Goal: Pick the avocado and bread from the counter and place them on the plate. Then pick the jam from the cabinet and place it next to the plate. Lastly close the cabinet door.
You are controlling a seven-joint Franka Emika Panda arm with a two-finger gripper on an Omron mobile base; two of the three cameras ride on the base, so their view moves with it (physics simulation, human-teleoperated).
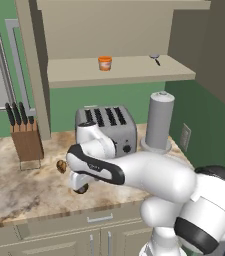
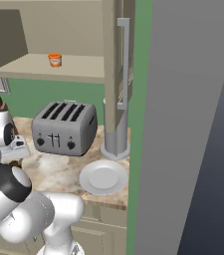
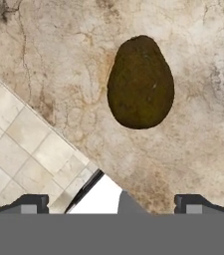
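Clearly the first pick is in hand: the fingers (image 3: pixel 111 204) hang spread wide and empty above the avocado (image 3: pixel 140 83), which lies on the counter (image 3: pixel 193 144) just ahead of them. Next they likely must centre over it, then descend.

arm bent low, jaws wide apart

Arm hides avocado (image 1: pixel 82 189) mostly.

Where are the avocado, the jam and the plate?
avocado (image 3: pixel 140 83): hand view, middle of its dark body.
jam (image 1: pixel 104 63): left base view, side of the orange jar.
plate (image 2: pixel 103 177): right base view, its bare white centre.
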